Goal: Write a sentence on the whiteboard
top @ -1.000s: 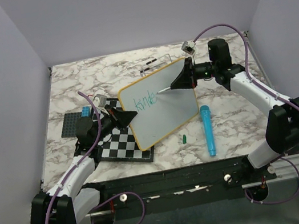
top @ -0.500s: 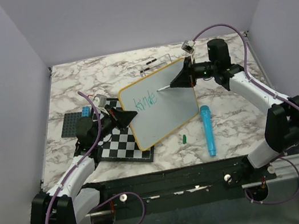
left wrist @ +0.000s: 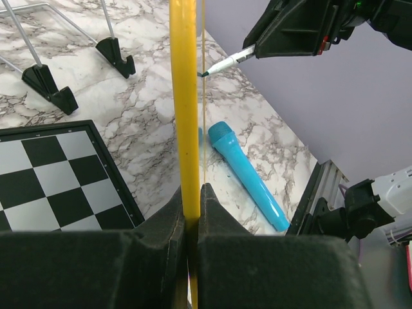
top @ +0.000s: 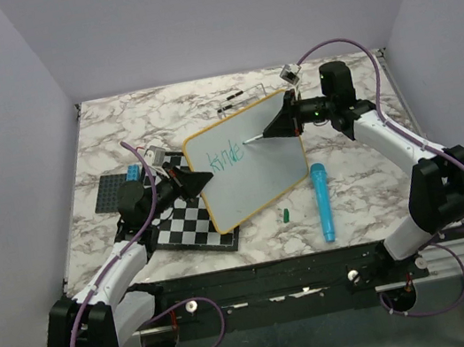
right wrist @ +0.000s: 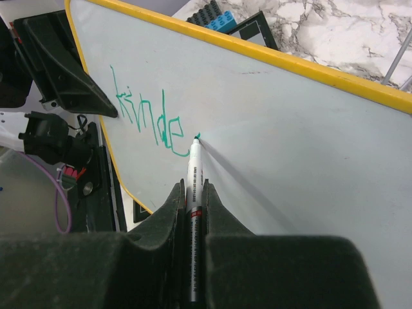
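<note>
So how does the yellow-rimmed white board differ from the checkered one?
The whiteboard is glossy white, yellow-framed; the checkered board has black and white squares. The whiteboard is tilted up, its edge pinched by the left end effector; the checkered board lies flat on the table. The whiteboard carries green lettering; the checkered board none. Both are flat rectangles.

white arms with black joints, purple cables.
</note>
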`<state>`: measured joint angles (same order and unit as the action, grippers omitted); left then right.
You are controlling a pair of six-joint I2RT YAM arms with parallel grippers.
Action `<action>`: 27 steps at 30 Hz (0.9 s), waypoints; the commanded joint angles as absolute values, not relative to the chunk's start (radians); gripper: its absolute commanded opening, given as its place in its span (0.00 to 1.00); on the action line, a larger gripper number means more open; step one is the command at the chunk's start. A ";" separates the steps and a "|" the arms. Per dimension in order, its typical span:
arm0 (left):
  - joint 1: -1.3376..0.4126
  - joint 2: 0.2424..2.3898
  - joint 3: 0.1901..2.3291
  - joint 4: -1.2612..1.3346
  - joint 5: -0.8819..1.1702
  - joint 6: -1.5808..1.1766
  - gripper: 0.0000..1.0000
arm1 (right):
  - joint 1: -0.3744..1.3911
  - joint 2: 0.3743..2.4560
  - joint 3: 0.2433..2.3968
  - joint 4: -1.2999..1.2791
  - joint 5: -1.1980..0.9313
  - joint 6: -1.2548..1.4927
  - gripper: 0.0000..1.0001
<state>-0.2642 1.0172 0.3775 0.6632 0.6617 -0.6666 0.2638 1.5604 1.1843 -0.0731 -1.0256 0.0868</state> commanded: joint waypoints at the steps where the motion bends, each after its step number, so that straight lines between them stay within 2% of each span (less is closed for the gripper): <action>1: -0.273 0.999 0.394 0.729 0.696 -0.637 0.00 | 0.275 1.588 1.204 -0.075 -1.034 0.080 0.01; 11: -0.273 0.997 0.394 0.729 0.696 -0.634 0.00 | 0.276 1.606 1.224 -0.152 -1.051 0.028 0.01; 27: -0.273 0.994 0.396 0.723 0.696 -0.634 0.00 | 0.255 1.560 1.193 -0.176 -0.948 0.012 0.01</action>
<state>-0.2642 1.0172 0.3775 0.6632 0.6617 -0.6662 0.2672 1.5764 1.1957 -0.1673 -1.0210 0.0383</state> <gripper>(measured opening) 0.109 0.149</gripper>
